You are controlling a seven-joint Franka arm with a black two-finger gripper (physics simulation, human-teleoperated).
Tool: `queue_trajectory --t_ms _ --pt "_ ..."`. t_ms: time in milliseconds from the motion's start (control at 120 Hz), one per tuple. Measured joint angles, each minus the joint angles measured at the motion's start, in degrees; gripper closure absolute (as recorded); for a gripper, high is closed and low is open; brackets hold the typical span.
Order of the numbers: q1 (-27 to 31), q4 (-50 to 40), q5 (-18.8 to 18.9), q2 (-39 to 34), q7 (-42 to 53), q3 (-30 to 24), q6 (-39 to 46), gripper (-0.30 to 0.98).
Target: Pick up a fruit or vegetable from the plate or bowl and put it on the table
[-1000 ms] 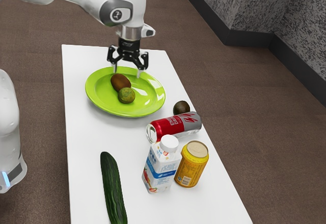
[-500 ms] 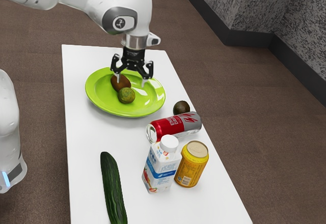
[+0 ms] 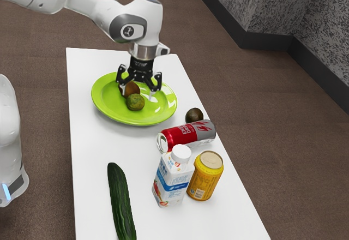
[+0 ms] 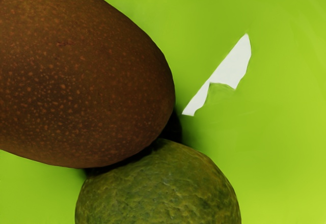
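Observation:
In the exterior view my gripper (image 3: 137,94) is open over the green plate (image 3: 109,109), its fingers wide apart. The brown oval fruit (image 3: 131,89) lies on the plate, partly behind one finger. Against it rests a round green fruit (image 3: 136,102), just toward the exterior view's bottom from the gripper. In the wrist view the brown fruit (image 4: 76,76) and the green fruit (image 4: 160,188) lie side by side on the plate (image 4: 275,132). Nothing is held.
On the white table (image 3: 98,147) beside the plate are a dark round fruit (image 3: 194,115), a lying red and silver can (image 3: 185,135), a milk carton (image 3: 173,180), an upright yellow can (image 3: 206,177) and a long cucumber (image 3: 121,202).
Over the last second my gripper has come lower over the plate and toward the exterior view's bottom, and now covers part of the brown fruit. The fruits have stayed where they were.

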Motion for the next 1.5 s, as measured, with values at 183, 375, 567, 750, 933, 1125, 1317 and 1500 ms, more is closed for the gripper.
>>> queue_trajectory --t_ms 183,375,567,750,933,1125,1317,1500 --pt "0.01 -0.87 0.0 1.04 -0.64 0.01 0.51 0.0" --pt "0.02 -1.37 -0.05 2.17 -1.13 0.01 1.41 0.0" --pt "0.03 -1.59 -0.11 3.03 -1.45 0.03 2.36 0.01" --pt "0.03 -1.67 -0.2 3.25 -1.71 0.16 2.92 0.2" --pt "0.08 -1.67 -0.15 3.47 -2.01 0.32 3.09 0.32" --pt "-0.2 -1.47 0.18 2.33 -2.36 0.41 2.67 0.41" --pt "-2.4 -1.38 0.38 0.5 -2.7 0.44 2.02 0.44" --pt "-3.0 3.71 0.7 0.06 -2.54 3.36 0.77 0.45"
